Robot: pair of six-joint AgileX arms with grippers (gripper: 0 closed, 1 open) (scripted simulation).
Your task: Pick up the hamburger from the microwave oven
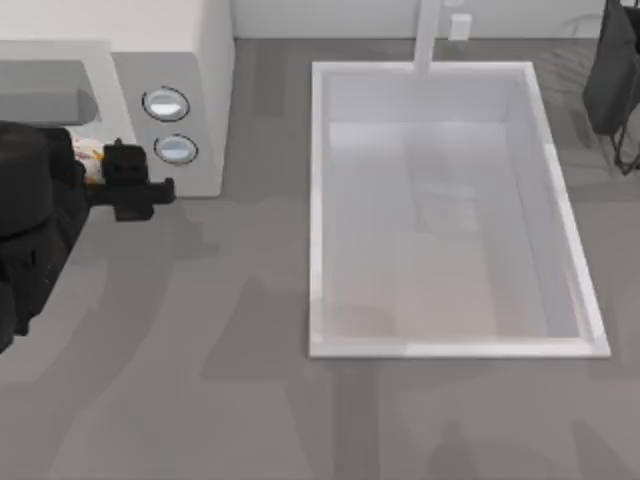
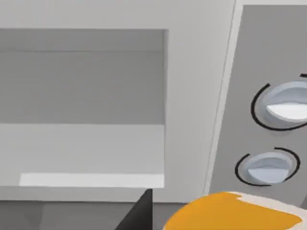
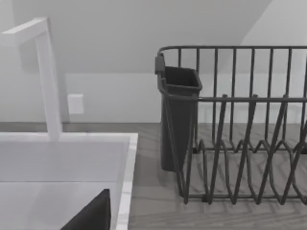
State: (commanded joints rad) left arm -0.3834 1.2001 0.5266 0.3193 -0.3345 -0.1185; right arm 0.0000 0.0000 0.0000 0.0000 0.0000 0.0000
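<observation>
The black left arm reaches in from the left, its end effector (image 1: 112,165) grasping the small whitish-yellow hamburger (image 1: 88,158) with orange specks, just in front of the white boxy microwave oven (image 1: 205,90), near its two round silver-blue knobs (image 1: 166,104), above the grey matte surface (image 1: 200,400).
</observation>
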